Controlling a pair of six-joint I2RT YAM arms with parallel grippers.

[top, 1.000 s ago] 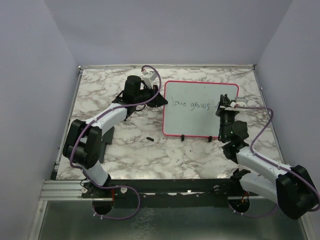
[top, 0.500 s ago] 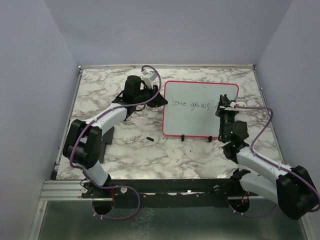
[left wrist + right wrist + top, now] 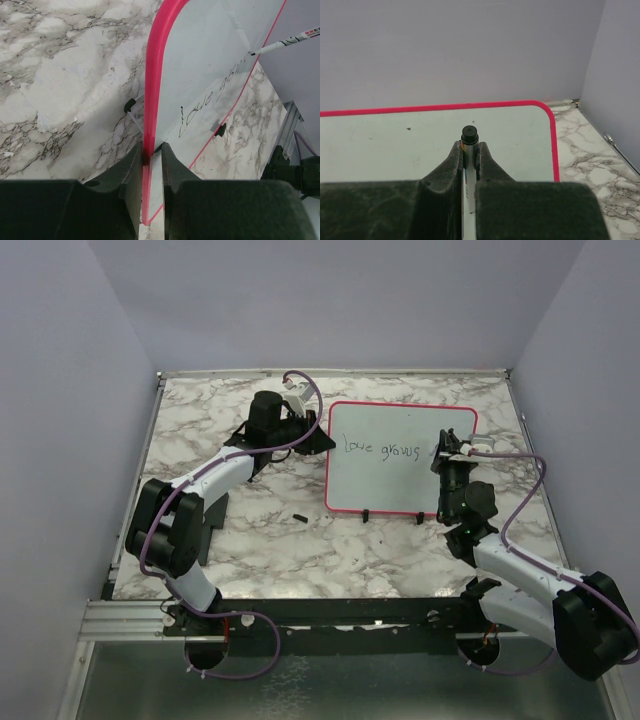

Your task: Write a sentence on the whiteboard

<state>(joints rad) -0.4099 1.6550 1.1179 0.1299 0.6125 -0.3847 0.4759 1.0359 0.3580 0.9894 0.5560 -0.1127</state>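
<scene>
**Whiteboard pinched at one side, marker held over the other**

The whiteboard (image 3: 400,480) stood tilted up on the marble desk (image 3: 250,540), between the two arms. The left tool (image 3: 151,152) was at the board's left edge, its fingers closed tight on the pink frame (image 3: 156,60), one on each face of the board. Across the upper half of the board ran the sentence (image 3: 382,449), thin dark handwriting that read "Love grows" and started near the left edge. The right tool (image 3: 469,150) hung over the board's right side, clamped shut on a slim marker (image 3: 469,134) with its black end cap facing away from the board. The marker's tip pointed at the board just right of the last written word; whether it touched the board could not be told. Two small black clips (image 3: 370,514) sat on the board's near edge. A small dark piece (image 3: 299,516) lay on the desk just off the board's near left corner.
</scene>
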